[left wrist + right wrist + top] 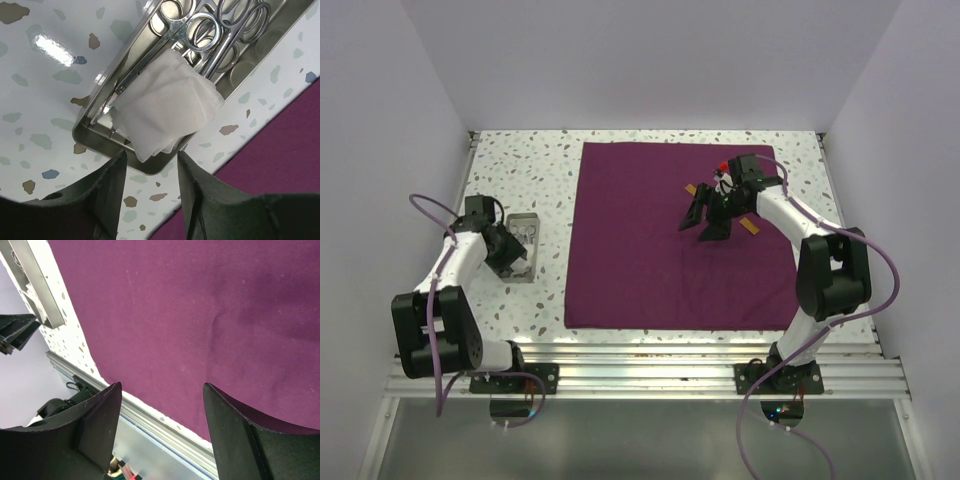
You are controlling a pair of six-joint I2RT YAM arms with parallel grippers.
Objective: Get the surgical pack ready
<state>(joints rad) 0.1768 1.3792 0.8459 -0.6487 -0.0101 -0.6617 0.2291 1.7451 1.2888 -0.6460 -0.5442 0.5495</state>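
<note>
Flat maroon cloth (660,240), gauze (160,107) in tray (84,134)

The light is bright and even, from above. The table (50,47) shows a white glare patch, and the tray (82,132) shines. A soft shadow lies on the cloth (280,315). The near fingers (240,440) look dark and a little blurred.

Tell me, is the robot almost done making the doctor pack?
Not nearly. Done: the cloth lies flat, and the tray already holds scissors and gauze. In hand: nothing; the left pincer is open by the tray, the right pincer open over the cloth. Left: the tray sits beside the cloth, not on it, and nothing is wrapped.
</note>
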